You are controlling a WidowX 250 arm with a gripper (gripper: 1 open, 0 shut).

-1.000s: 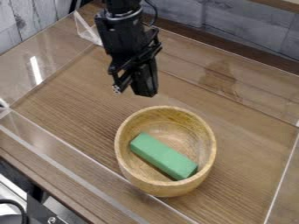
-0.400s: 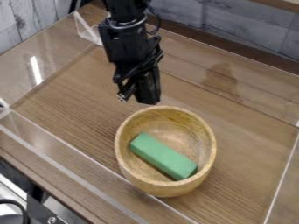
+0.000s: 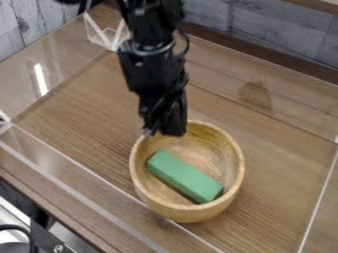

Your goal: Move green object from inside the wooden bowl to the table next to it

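Note:
The green object (image 3: 183, 176) lies flat inside the wooden bowl (image 3: 232, 150), running from upper left to lower right. The bowl stands on the table (image 3: 79, 128) toward the front. My black gripper (image 3: 161, 127) hangs tips-down just over the bowl's far left rim, above and behind the block's upper end. Its fingers look slightly parted, with nothing between them, and they are clear of the block.
Low clear acrylic walls (image 3: 66, 168) border the tabletop at the front, left and right. Bare wood surface lies to the left of the bowl and behind it to the right (image 3: 264, 99).
The gripper has moved forward, to the right and down, from behind the bowl to just over its far rim. Its fingers seem to have parted a little. The block and bowl have not moved.

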